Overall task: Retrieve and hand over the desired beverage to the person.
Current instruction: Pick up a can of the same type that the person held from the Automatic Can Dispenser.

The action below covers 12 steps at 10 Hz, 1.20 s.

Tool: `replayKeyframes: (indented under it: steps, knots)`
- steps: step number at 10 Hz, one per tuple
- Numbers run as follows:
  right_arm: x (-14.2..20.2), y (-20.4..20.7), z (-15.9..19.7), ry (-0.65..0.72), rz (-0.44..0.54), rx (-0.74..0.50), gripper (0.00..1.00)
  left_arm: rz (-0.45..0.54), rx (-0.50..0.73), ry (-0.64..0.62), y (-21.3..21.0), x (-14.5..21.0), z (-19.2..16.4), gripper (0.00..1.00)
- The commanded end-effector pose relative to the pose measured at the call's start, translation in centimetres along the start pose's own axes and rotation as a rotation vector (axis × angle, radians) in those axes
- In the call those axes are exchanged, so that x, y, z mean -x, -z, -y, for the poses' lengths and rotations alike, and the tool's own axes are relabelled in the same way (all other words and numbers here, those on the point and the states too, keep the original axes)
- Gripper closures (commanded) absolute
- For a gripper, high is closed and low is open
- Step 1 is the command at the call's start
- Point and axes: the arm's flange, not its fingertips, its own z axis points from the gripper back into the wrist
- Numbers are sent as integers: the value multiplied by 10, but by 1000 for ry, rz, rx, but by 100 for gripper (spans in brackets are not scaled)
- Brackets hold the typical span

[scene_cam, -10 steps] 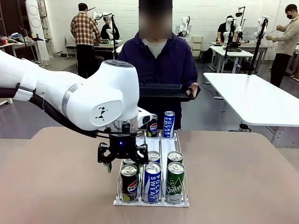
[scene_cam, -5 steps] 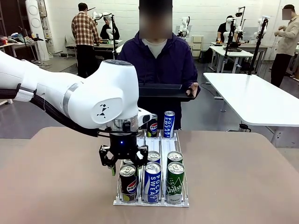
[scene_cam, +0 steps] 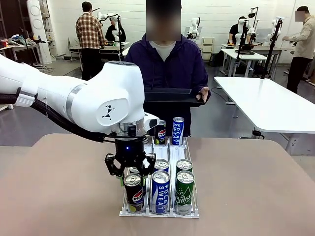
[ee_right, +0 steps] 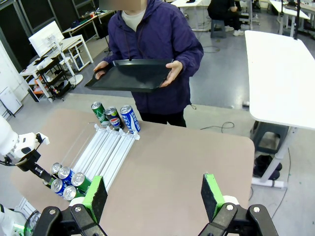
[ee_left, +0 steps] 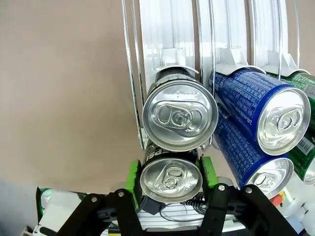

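Table point(scene_cam: 256, 187): tan top, rounded corners, shared with the person; the person point(scene_cam: 170, 64): stands at the far side in a dark purple-navy hooded jacket over a white collar, holding a black tray point(scene_cam: 172, 97) level at waist height with both hands, well apart from the cans; left arm point(scene_cam: 98, 98): white, comes in from the robot's left and bends down over the near end of the rack; can rack point(scene_cam: 171, 150): white, wire-sided, three lanes running from the person's side toward the robot; right gripper point(ee_right: 155, 196): jaws spread wide, green pads apart with nothing between them, above bare table on the robot's right; left gripper point(scene_cam: 130, 172): jaws closed on the front Pepsi can point(ee_left: 171, 178) in the left lane, one green pad against each side just under its rim, the can upright at the near end of its lane; Pocari Sweat can point(scene_cam: 160, 191): front of the middle lane, just beside the gripped can; Chilsung Cider can point(scene_cam: 184, 192): front of the right lane; one further can stands directly behind each front can; far Pepsi can point(scene_cam: 160, 132) and far Pocari Sweat can point(scene_cam: 177, 130): upright at the rack's far end, nearest the person.
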Motion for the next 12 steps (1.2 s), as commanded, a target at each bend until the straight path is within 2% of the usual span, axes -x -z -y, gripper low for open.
replayKeyframes:
  steps: [1, 3, 5, 7, 9, 12]
  knots:
    - [0, 2, 0, 1, 2, -16, 0, -35, 4, 20, -1, 1, -4, 100]
    - [0, 2, 0, 1, 2, -16, 0, -3, -23, 132, -18, 20, -7, 100]
    - [0, 2, 0, 1, 2, -16, 0, 34, 0, 253, -67, 58, -11, 100]
    - [0, 2, 0, 1, 2, -16, 0, 126, 3, 346, -128, 110, -13, 100]
    - [0, 2, 0, 1, 2, -16, 0, 132, -6, 344, -186, 137, -10, 100]
    - [0, 2, 0, 1, 2, -16, 0, 146, -58, 272, -249, 148, 5, 100]
